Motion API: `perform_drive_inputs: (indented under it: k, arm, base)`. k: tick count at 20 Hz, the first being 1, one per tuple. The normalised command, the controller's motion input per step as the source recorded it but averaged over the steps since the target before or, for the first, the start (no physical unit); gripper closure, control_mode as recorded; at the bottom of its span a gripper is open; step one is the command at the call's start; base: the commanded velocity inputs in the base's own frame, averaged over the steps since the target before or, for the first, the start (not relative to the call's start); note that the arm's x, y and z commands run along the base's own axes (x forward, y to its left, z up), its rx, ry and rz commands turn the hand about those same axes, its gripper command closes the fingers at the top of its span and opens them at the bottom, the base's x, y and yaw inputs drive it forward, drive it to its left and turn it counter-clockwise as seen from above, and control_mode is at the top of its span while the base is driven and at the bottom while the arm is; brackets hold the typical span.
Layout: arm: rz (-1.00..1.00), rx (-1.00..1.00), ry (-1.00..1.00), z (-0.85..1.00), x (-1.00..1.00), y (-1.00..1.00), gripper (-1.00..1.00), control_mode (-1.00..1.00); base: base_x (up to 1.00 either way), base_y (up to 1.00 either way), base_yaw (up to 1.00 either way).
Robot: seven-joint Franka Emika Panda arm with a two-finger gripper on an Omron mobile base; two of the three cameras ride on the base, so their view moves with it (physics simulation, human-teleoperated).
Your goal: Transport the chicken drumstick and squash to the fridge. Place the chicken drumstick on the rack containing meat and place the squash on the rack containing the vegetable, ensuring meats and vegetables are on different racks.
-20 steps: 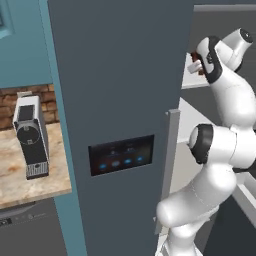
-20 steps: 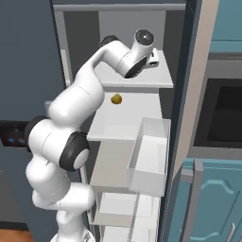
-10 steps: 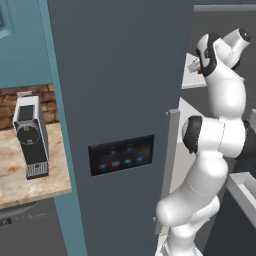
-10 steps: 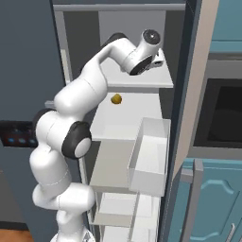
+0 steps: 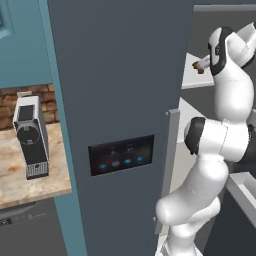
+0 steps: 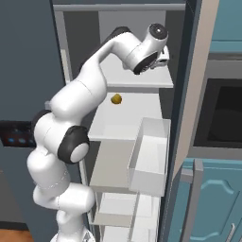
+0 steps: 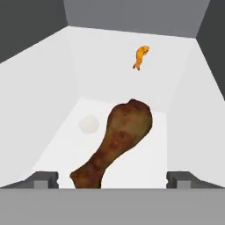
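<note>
Your hand view has the gripper [image 7: 112, 180] spread wide, holding nothing, the drumstick [image 7: 115, 141] lying on the white rack [image 7: 57, 145] between its tips, an orange morsel [image 7: 140, 57] farther back. Your right view shows the fridge [image 6: 189, 90] open, with a yellow item [image 6: 116, 99] one rack lower.

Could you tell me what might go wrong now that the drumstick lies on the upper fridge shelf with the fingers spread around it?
1. The chicken drumstick has its thin bone end between the open fingers, so a crooked retreat could drag it off the shelf.
2. The hand sits deep inside the fridge, so withdrawing may clip the shelf edge.
</note>
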Motion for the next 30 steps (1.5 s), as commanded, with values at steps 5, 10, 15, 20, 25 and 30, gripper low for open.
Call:
perform_drive_inputs:
  k: [5,10,15,20,25,30]
  arm:
    - [-0.03,0.05,0.00,-0.04,-0.98,0.01,-1.00,-1.00]
    - [-0.01,0.02,-0.01,-0.30,-1.00,0.51,-1.00,-1.00]
    - [-0.08,0.00,-0.15,-0.20,-1.00,0.84,-1.00,-1.00]
    - [-0.21,0.00,-0.08,0.00,-1.00,0.44,-1.00,-1.00]
    - [-0.23,-0.01,0.02,0.13,-1.00,0.21,-1.00,-1.00]
    - [-0.09,0.00,0.24,0.51,-0.87,0.05,-1.00,-1.00]
  base:
    - [0.00,0.00,0.00]
    - [0.00,0.00,0.00]
    - [0.00,0.00,0.00]
    - [0.00,0.00,0.00]
    - [0.00,0.00,0.00]
    - [0.00,0.00,0.00]
